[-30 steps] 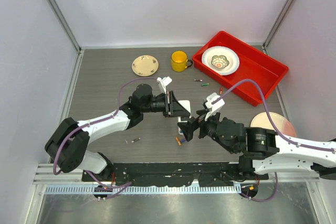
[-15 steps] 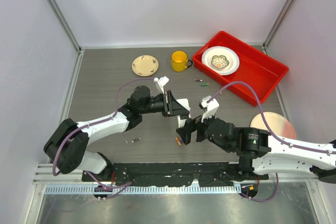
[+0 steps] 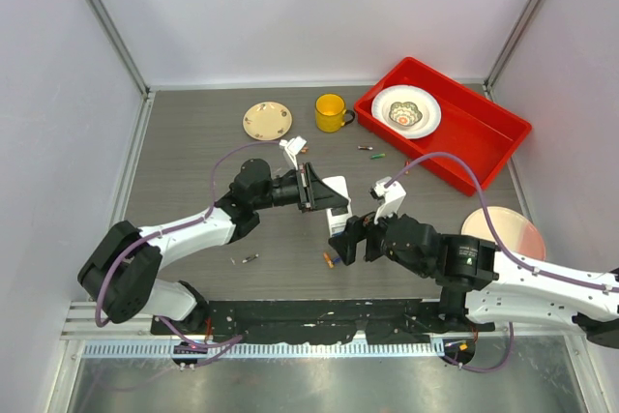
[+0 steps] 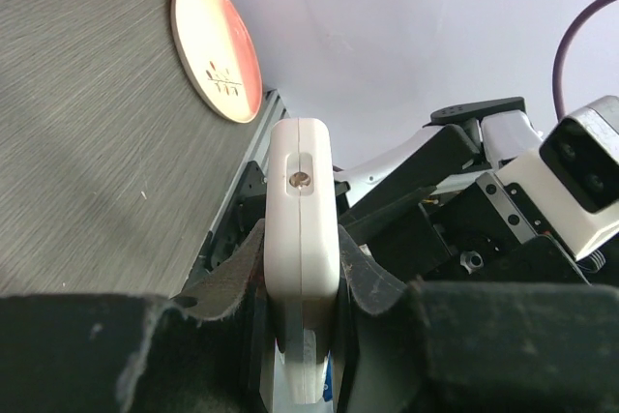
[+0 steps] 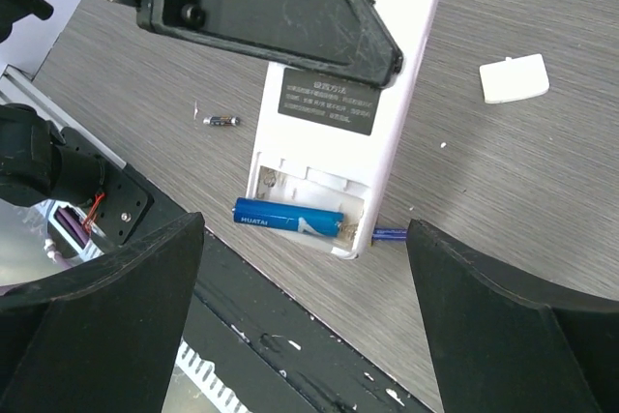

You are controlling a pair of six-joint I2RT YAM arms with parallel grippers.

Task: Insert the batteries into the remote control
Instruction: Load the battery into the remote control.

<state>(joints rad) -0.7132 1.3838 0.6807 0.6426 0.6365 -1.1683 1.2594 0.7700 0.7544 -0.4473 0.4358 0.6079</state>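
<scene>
The remote control (image 5: 319,160) is smooth white plastic with a slight sheen; the blue battery (image 5: 288,221) in it has a glossy wrapper. The worktop (image 5: 542,171) looks like matt grey wood grain. The left tool (image 4: 302,287) is matt black, scratched plastic. The red tray (image 3: 474,128) is shiny plastic.

Right hand (image 3: 345,240) edged nearer the remote control (image 3: 336,189).

Yellow mug (image 3: 330,111) sits beside a floral saucer (image 3: 267,120); white bowl (image 3: 406,110) rests in the red tray (image 3: 476,134).
</scene>
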